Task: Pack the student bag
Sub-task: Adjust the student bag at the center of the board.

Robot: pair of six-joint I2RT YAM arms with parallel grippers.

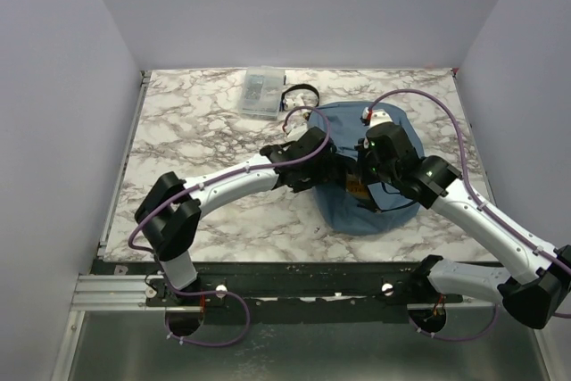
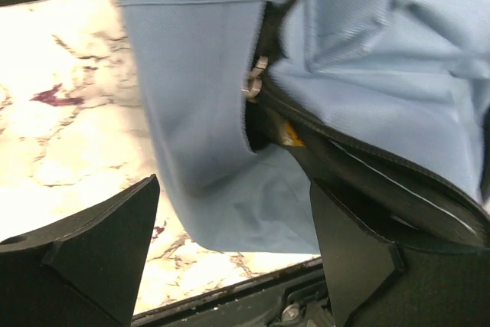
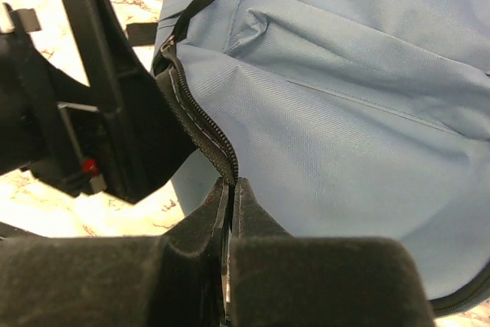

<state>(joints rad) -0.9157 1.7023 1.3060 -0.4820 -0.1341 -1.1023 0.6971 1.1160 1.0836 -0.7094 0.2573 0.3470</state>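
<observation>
I am the two claws, and both of us are at the soft dusty-blue cloth backpack. It lies flat on the white marble table, right of the middle, with its rounded top pointing far. It is the biggest thing here. I can read no words on it.

My right claw is squeezed tight on the edge of the black zip. The two fingers press together with the zip strip pinched between them. The zip is partly open, and the gap is dark inside.

My left claw is spread wide and holds nothing. A fold of blue cloth hangs between its fingers. I cannot tell if it touches them. Just past it is a small silver zip pull, and a little orange thing peeks out of the opening. I cannot tell what it is.

Far and left of the bag sits a small clear plastic box. What is inside is too small to see. A black strap loop lies just right of the box.
</observation>
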